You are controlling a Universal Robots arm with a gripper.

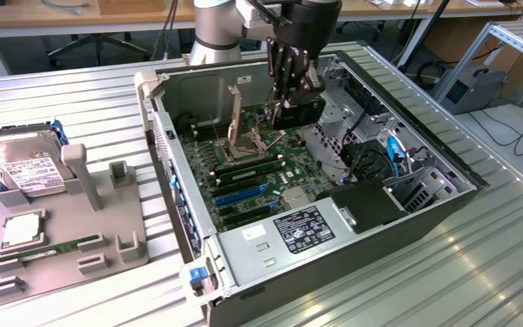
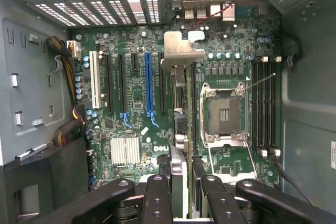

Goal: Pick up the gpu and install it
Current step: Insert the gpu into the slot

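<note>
Now the black-fingered gripper (image 1: 290, 94) is clenched on the thin dark gpu card with pale metal bracket (image 2: 181, 52), hanging over the green motherboard's (image 2: 134, 95) middle. It wants holding upright, I'd say, edge parallel to the long blue slot (image 2: 148, 83).

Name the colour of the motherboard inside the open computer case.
Green motherboard; it shows best in the wrist view.

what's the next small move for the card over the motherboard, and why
Probably a small sideways shift toward the long blue slot. The pincer holds the thin, dark, metal-bracketed gpu card edge-down above the green motherboard, and it appears to sit between that slot and the silver CPU socket.
</note>
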